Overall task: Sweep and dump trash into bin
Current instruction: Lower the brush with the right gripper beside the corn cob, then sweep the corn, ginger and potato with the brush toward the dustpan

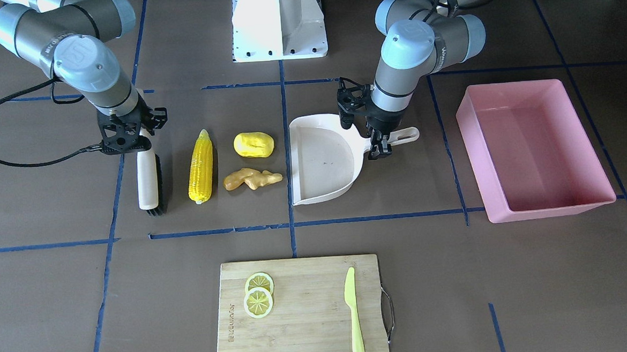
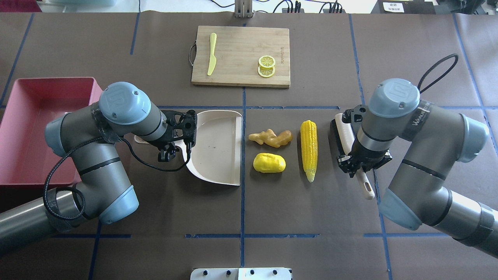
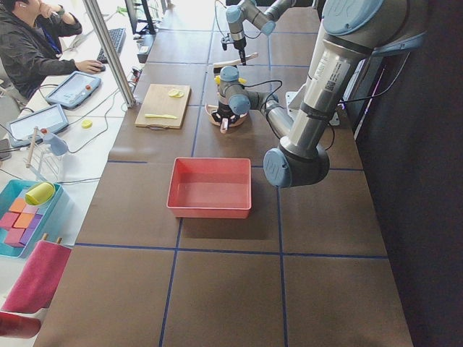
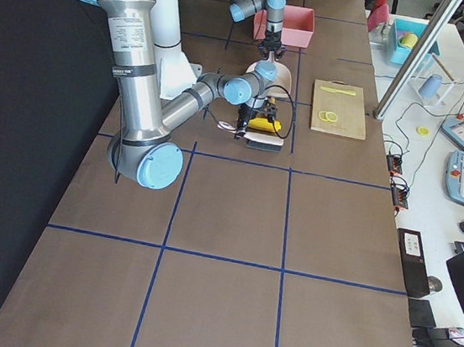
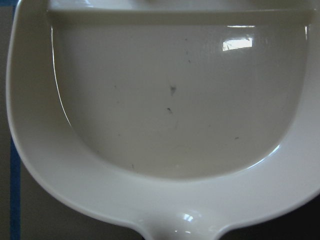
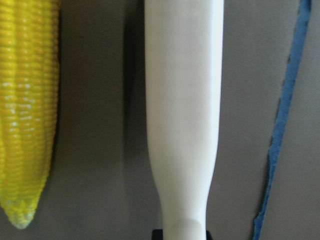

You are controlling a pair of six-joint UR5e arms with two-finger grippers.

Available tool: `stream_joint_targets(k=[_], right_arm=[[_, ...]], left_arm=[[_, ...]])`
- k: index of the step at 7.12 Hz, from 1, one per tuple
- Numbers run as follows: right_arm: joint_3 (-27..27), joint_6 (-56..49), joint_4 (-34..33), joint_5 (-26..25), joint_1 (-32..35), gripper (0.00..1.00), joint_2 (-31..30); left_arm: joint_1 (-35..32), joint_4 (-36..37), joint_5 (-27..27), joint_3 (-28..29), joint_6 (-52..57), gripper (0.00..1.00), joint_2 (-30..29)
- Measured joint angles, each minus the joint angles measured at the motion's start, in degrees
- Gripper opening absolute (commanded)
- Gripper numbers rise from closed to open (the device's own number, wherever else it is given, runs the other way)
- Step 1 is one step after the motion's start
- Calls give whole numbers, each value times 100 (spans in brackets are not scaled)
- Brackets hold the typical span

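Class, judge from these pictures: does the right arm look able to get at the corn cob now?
Probably yes. The right tool is over the brush, and the corn cob lies just beside it, with only bare table between them.

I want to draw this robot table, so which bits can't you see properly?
- Right gripper over the white-handled black-bristled brush: fingers hidden behind its black mount, front-facing view; grip unclear.
- Left gripper at the beige plastic dustpan's handle: it clamps, hiding part of the handle.
- Large pink plastic tub: overhead, the left arm covers a corner; the edge cuts its side.
- Yellow toy corn cob: cut off by the right wrist view's edge.
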Motion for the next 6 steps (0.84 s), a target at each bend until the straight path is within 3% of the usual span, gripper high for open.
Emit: stream_joint_targets(k=[6], right_arm=[[-253, 895, -51, -28, -393, 0, 730]], left_arm=[[-9, 7, -2, -13, 0, 0, 11]])
